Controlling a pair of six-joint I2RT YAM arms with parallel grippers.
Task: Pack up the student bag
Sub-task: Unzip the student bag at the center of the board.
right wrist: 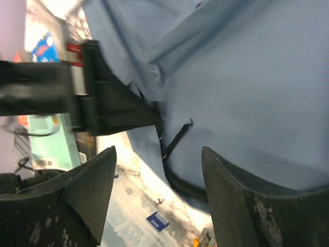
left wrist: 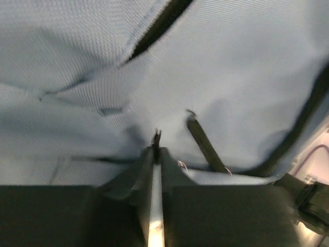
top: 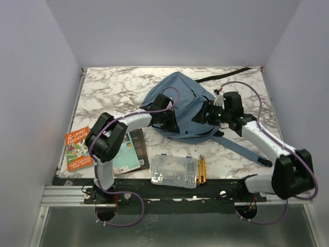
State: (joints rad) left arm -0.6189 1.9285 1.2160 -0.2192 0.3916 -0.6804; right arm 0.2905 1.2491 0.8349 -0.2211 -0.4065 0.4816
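Blue-grey fabric of the bag (top: 180,100) fills the upper middle of the top view, lying flat on the marble table (top: 113,85), with both arms reaching in at its lower edge.

The step in hand looks like getting the bag open so that things can go in. To do it well, one side should anchor the cloth close to the zip while the other takes the zip pull (right wrist: 177,138). The pull should run along the line of the zip, not upward, or the slack cloth will bunch and jam the slider. The anchor should hold low and taut.

The left gripper (left wrist: 156,149) has its fingers pressed together, with one dark zip pull pinched at their tips, just left of the other.

The right gripper (right wrist: 158,154) stands wide apart, its fingers (right wrist: 87,190) bare, holding nothing. It hovers over the bag's edge with the zip pull lying between and beyond the tips, near but not touched.
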